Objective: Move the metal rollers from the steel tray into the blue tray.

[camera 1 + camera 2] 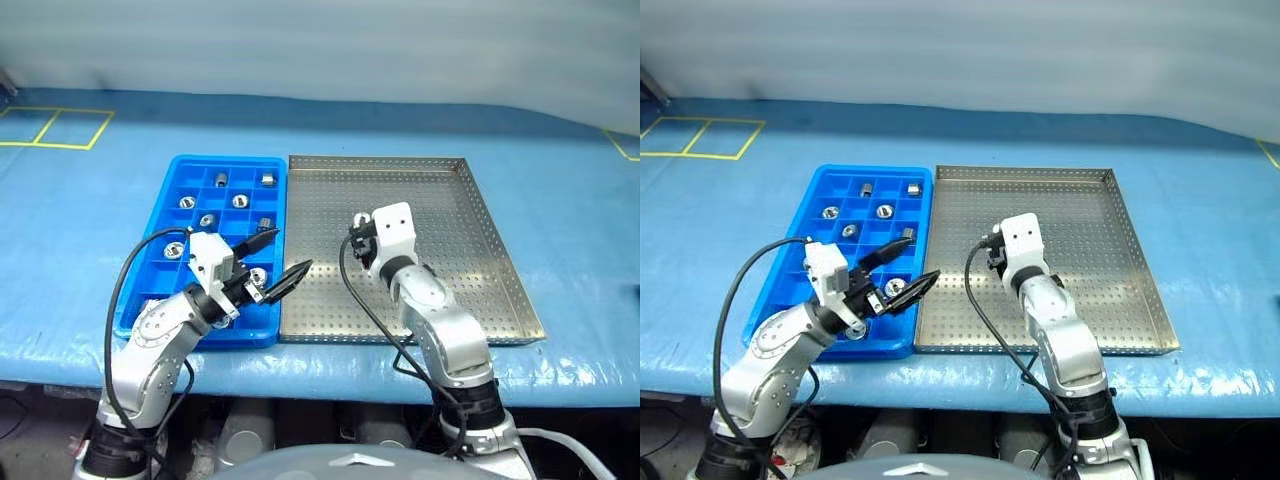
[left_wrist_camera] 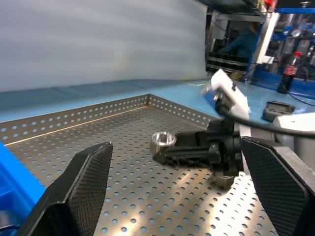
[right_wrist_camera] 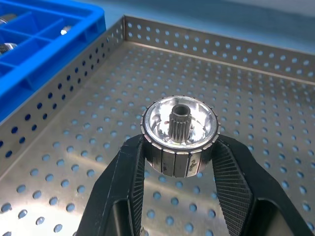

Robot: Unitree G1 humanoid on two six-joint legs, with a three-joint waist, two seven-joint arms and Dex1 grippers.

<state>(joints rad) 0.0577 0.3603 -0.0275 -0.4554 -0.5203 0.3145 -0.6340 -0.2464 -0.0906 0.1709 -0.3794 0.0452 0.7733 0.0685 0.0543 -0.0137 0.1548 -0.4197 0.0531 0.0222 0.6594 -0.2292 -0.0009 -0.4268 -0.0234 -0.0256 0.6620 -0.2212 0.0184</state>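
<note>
Metal roller [image 3: 179, 135] sits clamped in the right hand [image 3: 178, 162] above the steel tray [image 1: 470, 215] (ready for carrying to the blue tray [image 1: 170, 195]); left hand [image 1: 278, 262] waits with fingers apart.

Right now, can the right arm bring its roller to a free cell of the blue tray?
Probably yes. The right claw holds the roller above the steel tray; the blue tray adjoins it, though the open left claw hovers over its near edge.
</note>
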